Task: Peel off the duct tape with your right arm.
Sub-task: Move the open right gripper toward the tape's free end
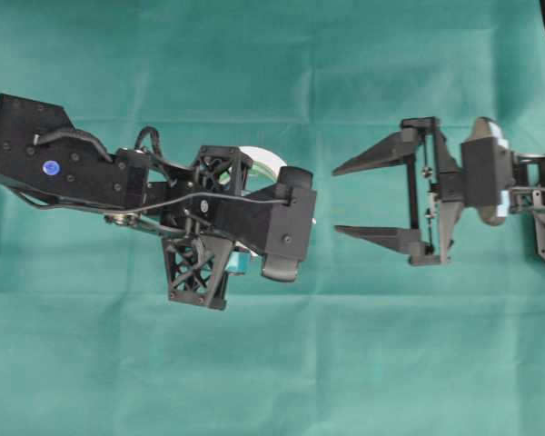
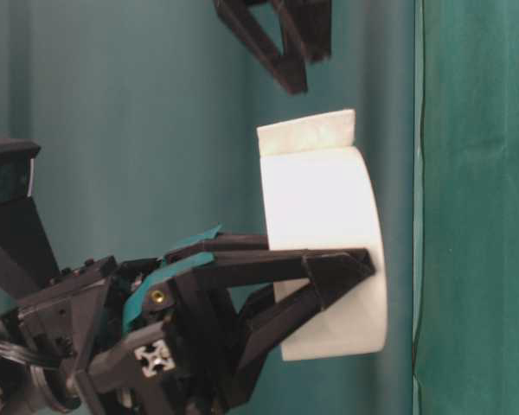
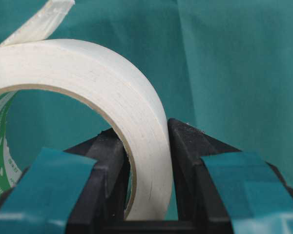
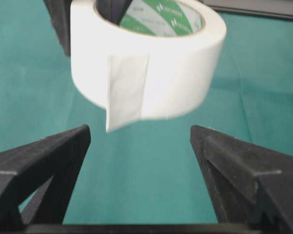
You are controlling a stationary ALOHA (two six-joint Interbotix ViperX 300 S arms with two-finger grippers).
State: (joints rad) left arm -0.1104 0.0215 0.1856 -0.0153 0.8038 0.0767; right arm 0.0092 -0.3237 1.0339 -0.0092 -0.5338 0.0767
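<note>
Your left tool [image 1: 254, 213] is clamped on the duct tape [image 4: 146, 58] wall, one finger inside the core, holding it above the green worktop [image 1: 272, 363]. Your right tool [image 1: 359, 200] faces it nearby, jaws wide apart, empty. The roll's loose tab [image 4: 127, 90] faces that right tool.

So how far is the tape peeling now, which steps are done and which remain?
Done: the left pincer holds the duct tape by its wall, one finger inside the core, one outside, lifted off the green cloth. In hand: the right pincer is wide open, facing the roll, with the loose tab hanging ahead of its fingers. Left: closing on the tab and pulling; nothing looks peeled yet.
</note>
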